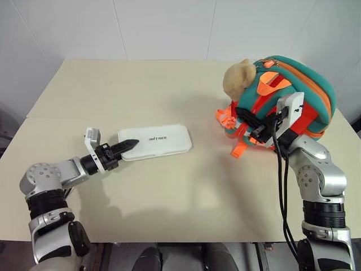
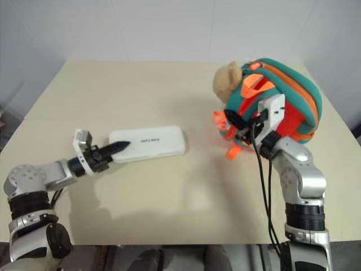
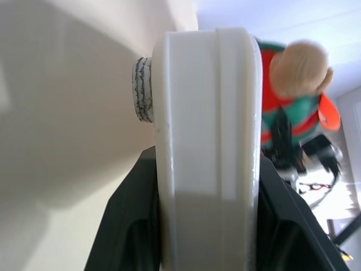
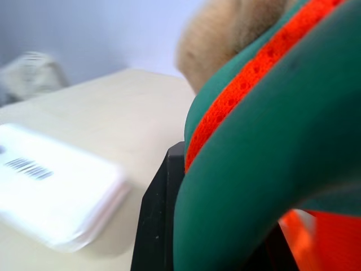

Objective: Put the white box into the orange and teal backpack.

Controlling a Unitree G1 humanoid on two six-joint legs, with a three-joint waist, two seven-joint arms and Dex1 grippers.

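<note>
White box (image 1: 156, 142) sits pinched at its near end in your left tool (image 1: 125, 147), already lifted, while your right tool (image 1: 260, 131) clenches the orange and teal backpack (image 1: 293, 90), steadying it on the table (image 1: 169, 192).

white box (image 1: 155, 141) held just above table (image 1: 169, 197), left of backpack (image 1: 293, 96), well apart

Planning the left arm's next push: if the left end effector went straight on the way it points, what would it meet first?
The left end effector already grips the white box. Beyond it, the line runs toward the orange and teal backpack, though depth is uncertain.
</note>
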